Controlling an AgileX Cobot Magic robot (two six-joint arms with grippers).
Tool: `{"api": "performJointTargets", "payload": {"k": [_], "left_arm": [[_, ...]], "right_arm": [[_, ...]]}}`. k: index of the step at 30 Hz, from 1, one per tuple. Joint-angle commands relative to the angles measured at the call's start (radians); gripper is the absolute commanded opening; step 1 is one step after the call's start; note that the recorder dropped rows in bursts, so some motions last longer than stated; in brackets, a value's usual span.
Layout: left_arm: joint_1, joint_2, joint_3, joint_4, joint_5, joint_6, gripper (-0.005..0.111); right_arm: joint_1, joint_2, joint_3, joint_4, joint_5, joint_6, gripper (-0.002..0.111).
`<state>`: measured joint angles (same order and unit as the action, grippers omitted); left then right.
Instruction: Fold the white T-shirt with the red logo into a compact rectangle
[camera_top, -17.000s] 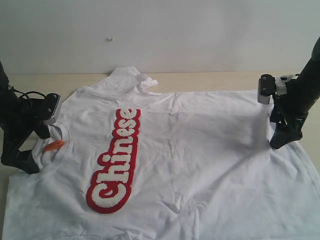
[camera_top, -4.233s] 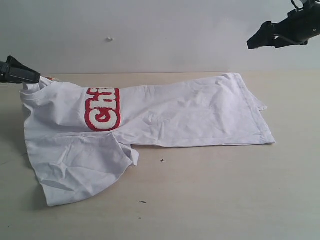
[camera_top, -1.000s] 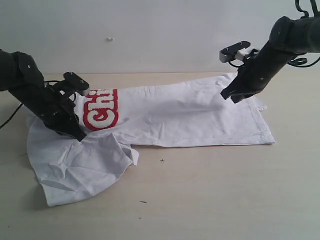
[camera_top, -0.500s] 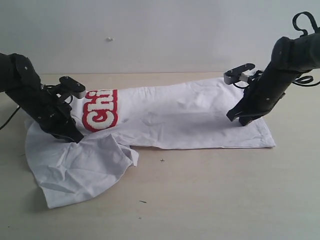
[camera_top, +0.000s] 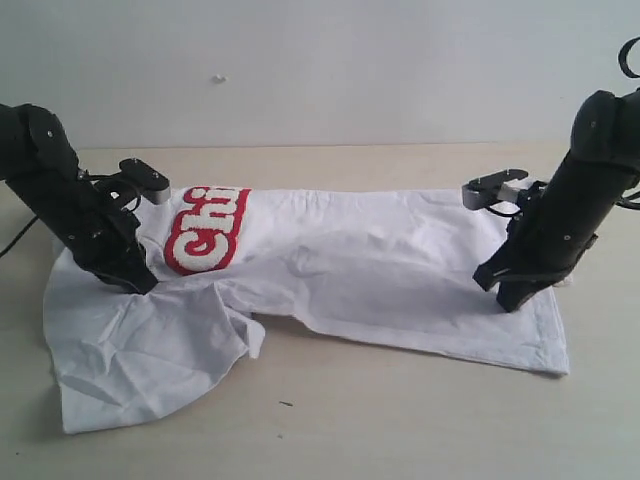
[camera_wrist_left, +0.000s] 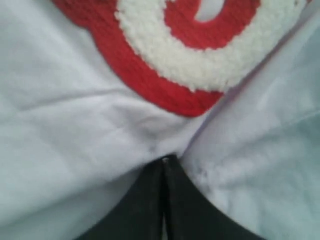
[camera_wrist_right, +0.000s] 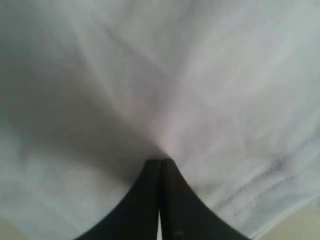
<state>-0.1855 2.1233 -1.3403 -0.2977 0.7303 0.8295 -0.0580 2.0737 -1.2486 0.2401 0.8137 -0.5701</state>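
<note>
The white T-shirt (camera_top: 380, 270) lies folded lengthwise into a long band across the table, with a rumpled sleeve (camera_top: 150, 350) spilling toward the front left. Only the "Chi" of the red logo (camera_top: 205, 230) shows, near the left end. My left gripper (camera_top: 140, 283) is shut on a pucker of cloth just beside the logo; in the left wrist view its closed tips (camera_wrist_left: 164, 159) meet the fabric below the red lettering (camera_wrist_left: 200, 55). My right gripper (camera_top: 505, 298) is shut on the cloth near the hem end, with creases running into its tips (camera_wrist_right: 160, 161).
The light wooden table (camera_top: 400, 430) runs in front of the shirt, with a small dark speck (camera_top: 286, 404) on it. A plain white wall (camera_top: 330, 60) stands behind. The hem corner (camera_top: 560, 365) lies at the front right.
The right gripper has moved toward the front of the table and the shirt has slid with it; the hem corner is lower and further right, and the band now lies skewed.
</note>
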Motion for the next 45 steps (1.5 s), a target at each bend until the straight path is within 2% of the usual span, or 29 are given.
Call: {"api": "performJointTargets", "payload": {"k": [1, 5, 9, 11, 15, 17, 20, 23, 27, 37, 45], "left_arm": [[0.017, -0.025, 0.003, 0.067, 0.157, -0.001, 0.0], [0.036, -0.066, 0.024, 0.018, 0.149, -0.01, 0.0], [0.037, -0.146, 0.027, -0.081, 0.122, 0.032, 0.0], [0.037, -0.186, 0.027, -0.151, 0.126, 0.082, 0.0], [0.037, -0.242, 0.027, -0.393, 0.204, 0.245, 0.0], [0.037, -0.262, 0.027, -0.453, 0.221, 0.272, 0.0], [0.037, -0.285, 0.027, -0.474, 0.233, 0.272, 0.0], [0.037, -0.296, 0.027, -0.477, 0.242, 0.273, 0.0], [0.037, -0.317, 0.027, -0.5, 0.215, 0.293, 0.0], [0.059, -0.344, 0.027, -0.537, 0.094, 0.323, 0.0], [0.061, -0.344, 0.027, -0.551, 0.065, 0.344, 0.0]], "right_arm": [[0.0, -0.068, 0.088, -0.113, 0.096, 0.033, 0.0], [0.0, -0.169, 0.1, -0.104, 0.085, 0.038, 0.0], [-0.01, -0.3, 0.1, 0.055, -0.033, -0.056, 0.001], [-0.033, -0.339, 0.1, 0.103, -0.088, -0.056, 0.008], [-0.121, -0.342, 0.1, 0.147, -0.163, 0.043, 0.035], [-0.166, -0.322, 0.1, 0.173, -0.173, 0.075, 0.038], [-0.257, -0.27, 0.1, 0.378, -0.161, -0.045, 0.042], [-0.332, -0.19, 0.091, 0.663, -0.1, -0.227, 0.052], [-0.387, -0.056, 0.013, 0.751, 0.028, -0.266, 0.053], [-0.385, 0.124, -0.103, 0.826, -0.032, -0.345, 0.049], [-0.385, 0.185, -0.136, 0.872, 0.037, -0.388, 0.048]]}}
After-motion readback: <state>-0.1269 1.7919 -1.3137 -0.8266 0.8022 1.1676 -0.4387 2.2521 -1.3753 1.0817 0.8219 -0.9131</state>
